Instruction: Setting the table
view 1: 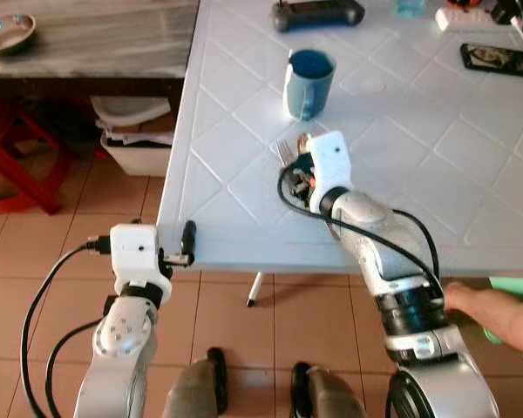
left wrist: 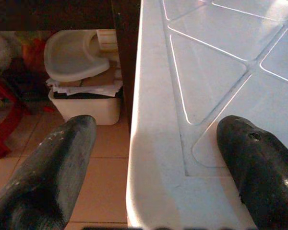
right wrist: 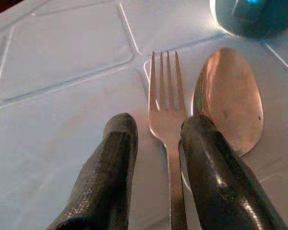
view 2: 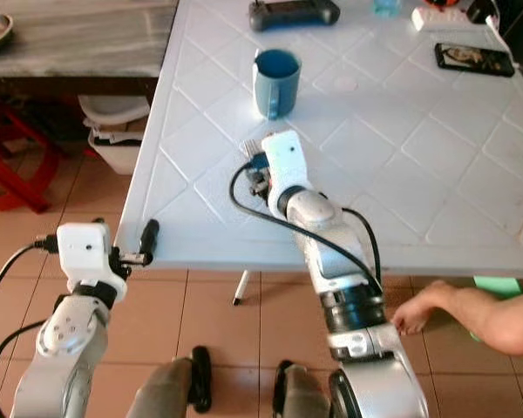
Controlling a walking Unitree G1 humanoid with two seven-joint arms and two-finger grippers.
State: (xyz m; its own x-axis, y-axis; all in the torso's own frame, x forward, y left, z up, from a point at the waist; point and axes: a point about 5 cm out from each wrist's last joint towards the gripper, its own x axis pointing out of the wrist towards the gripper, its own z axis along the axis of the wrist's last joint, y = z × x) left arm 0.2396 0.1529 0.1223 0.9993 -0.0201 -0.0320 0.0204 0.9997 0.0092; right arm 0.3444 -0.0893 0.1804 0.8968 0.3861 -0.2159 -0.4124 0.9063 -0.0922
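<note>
A metal fork and spoon lie side by side on the white table, just in front of a blue mug. My right gripper rests low over them, open. The fork's handle runs between its fingers, and one finger covers the spoon's handle. In the eye views the fork tines peek out past the white wrist housing. My left gripper is open at the table's near-left corner, one finger over the tabletop and one beyond its edge.
A black controller, a phone and a white power strip lie at the table's far side. A person's hand reaches in near my right forearm. A white bin and a red stool stand left of the table.
</note>
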